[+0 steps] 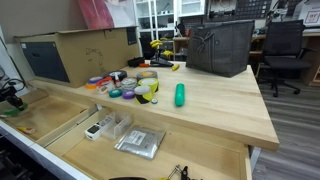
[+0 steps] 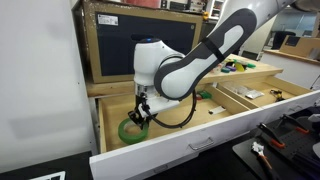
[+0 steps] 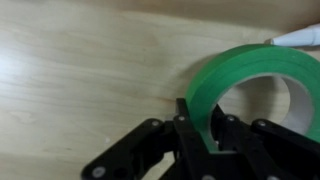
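Observation:
In an exterior view my gripper (image 2: 140, 115) reaches down into the left end of an open wooden drawer (image 2: 180, 150). It holds a green tape roll (image 2: 131, 130) just above the drawer floor. In the wrist view the gripper (image 3: 200, 120) is shut on the near wall of the green tape roll (image 3: 250, 70), one finger inside the ring and one outside. The roll is just above pale wood. A white object (image 3: 300, 38) pokes in at the top right, just beyond the roll.
A cardboard box (image 2: 130, 40) stands on the counter above the drawer. The counter also holds several tape rolls (image 1: 135, 85), a green cylinder (image 1: 180, 94) and a black bag (image 1: 220, 45). Drawer compartments further along hold a silver packet (image 1: 140, 143) and small items (image 2: 245, 93).

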You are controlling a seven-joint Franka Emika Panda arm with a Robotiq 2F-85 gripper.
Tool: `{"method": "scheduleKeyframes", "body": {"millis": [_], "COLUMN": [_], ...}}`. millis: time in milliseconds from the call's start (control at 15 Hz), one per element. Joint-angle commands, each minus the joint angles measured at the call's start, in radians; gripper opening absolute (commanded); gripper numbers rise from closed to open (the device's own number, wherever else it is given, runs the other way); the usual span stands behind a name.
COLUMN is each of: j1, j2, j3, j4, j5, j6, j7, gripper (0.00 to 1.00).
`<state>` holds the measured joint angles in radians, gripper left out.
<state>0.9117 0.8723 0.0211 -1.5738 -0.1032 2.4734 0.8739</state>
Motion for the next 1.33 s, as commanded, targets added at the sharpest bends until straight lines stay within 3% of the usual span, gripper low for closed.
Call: {"method": "scheduleKeyframes", "body": {"millis": [0, 600, 1267], "j1": [0.017, 0.010, -0.057], "j2": [-0.167, -0.363, -0.523], "j3": [-0.003, -0.039, -0.051], "j4": [-0.211, -0.484, -0.652], "j5": [-0.009, -0.017, -0.128], "j6": [0.043, 0.016, -0.021], "j7": [0.013, 0.228, 0.411], "gripper": [0.06, 0.06, 0.06]}}
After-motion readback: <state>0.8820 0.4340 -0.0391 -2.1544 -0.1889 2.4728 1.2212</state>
